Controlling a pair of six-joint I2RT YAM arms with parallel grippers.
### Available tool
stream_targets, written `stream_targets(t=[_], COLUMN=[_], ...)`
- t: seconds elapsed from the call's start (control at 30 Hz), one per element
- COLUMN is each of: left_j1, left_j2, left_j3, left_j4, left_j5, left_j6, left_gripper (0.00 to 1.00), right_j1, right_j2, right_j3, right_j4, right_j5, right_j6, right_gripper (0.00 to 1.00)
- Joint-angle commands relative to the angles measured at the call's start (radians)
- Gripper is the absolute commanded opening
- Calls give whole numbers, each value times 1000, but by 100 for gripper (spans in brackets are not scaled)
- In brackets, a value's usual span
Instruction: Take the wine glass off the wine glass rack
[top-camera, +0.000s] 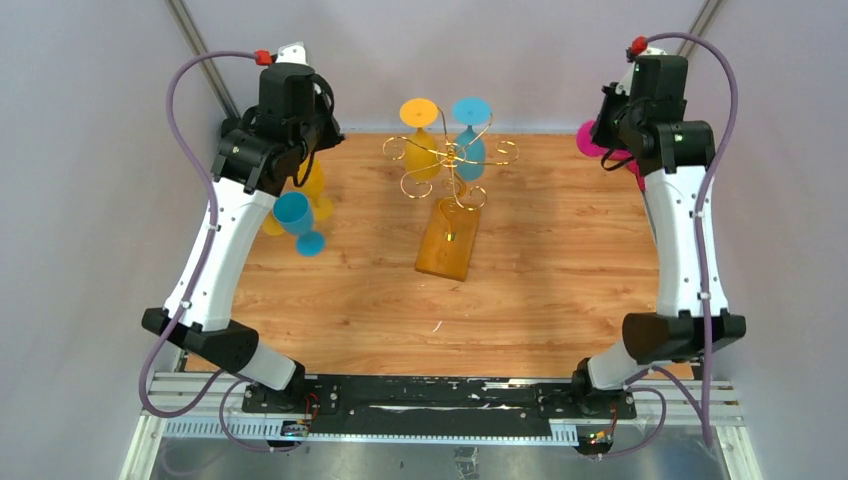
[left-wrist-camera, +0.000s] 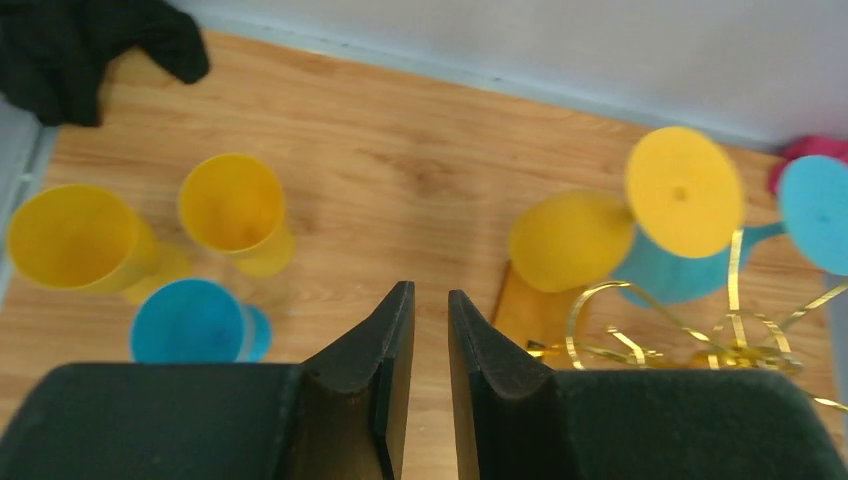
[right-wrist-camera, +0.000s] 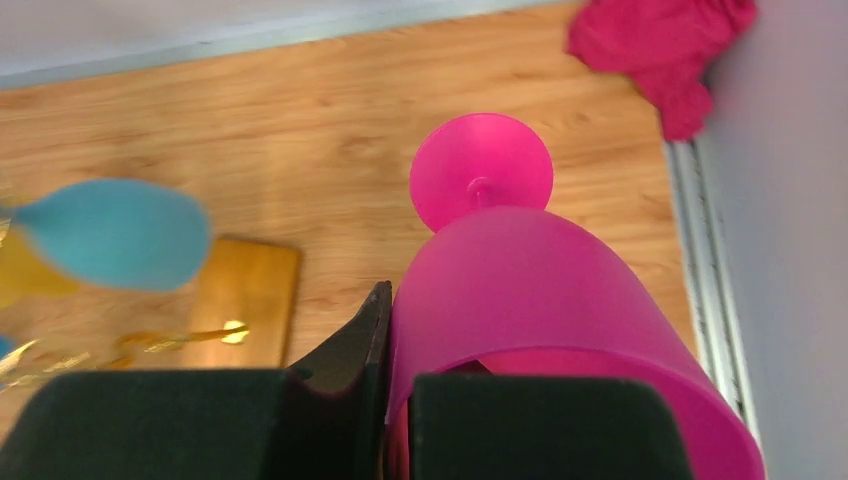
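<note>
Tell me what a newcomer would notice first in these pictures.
First, the gold wine glass rack in the middle of the table, with a yellow glass and a blue glass hanging foot-up from its scrolls. Next, the pink glass at the far right, its wall pinched by the right gripper. At the far left stands a cluster of upright glasses, yellow and blue.

A black cloth (left-wrist-camera: 80, 45) and a pink cloth (right-wrist-camera: 665, 50) lie crumpled on the wooden table (top-camera: 560, 280) (opposite far corners).
</note>
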Motion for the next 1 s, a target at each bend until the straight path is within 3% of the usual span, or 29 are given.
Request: stream_targets(t=[0.0,0.37,0.53,0.97], left_j1=[-8,-39,-39,-39], left_j2=[-31,-66,-109,-102], left_j3=[-15,-145,-234,-263], left_j4=[-80,-64,32,87], left_j5=[-152,-126,-45,48], left_j6=[72,111,107,86], left_gripper=[24,27,31,35], right_j1=[-130,-187,-197,-209], right_j2=[76,448,570,728], right_j3=[33,47,109,182], right_j4=[-104,-39,-27,-70], right_j5=[23,-86,-83,-110], right_j6=[-54,-125,-145,-158], right_gripper=[0,0,0,0])
